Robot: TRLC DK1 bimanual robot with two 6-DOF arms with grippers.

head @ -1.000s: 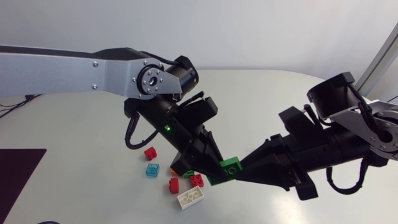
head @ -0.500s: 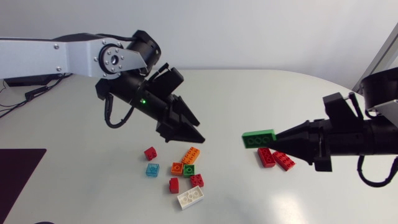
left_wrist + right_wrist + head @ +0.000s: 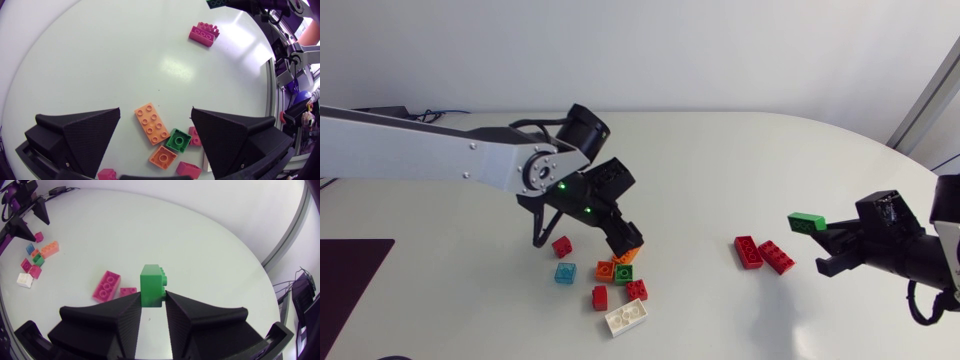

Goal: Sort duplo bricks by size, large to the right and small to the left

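My right gripper (image 3: 827, 233) hovers above the table's right side, shut on a long green brick (image 3: 807, 222) that stands between its fingers (image 3: 152, 284). Two large red bricks (image 3: 748, 252) (image 3: 777, 257) lie side by side on the table to its left. My left gripper (image 3: 624, 243) is open just above the pile of bricks left of centre. A long orange brick (image 3: 151, 123) lies between its spread fingers, untouched. A small green brick (image 3: 178, 140) and a small orange brick (image 3: 163, 157) sit close beside it.
Around the pile lie a small red brick (image 3: 562, 246), a light blue one (image 3: 565, 272), two more red ones (image 3: 599, 297) (image 3: 636, 290) and a white brick (image 3: 625, 317). A dark mat (image 3: 345, 270) lies at the left edge.
The green brick passed from my left gripper to my right, which carried it to the right. My left gripper opened, swung away and came down over the pile.
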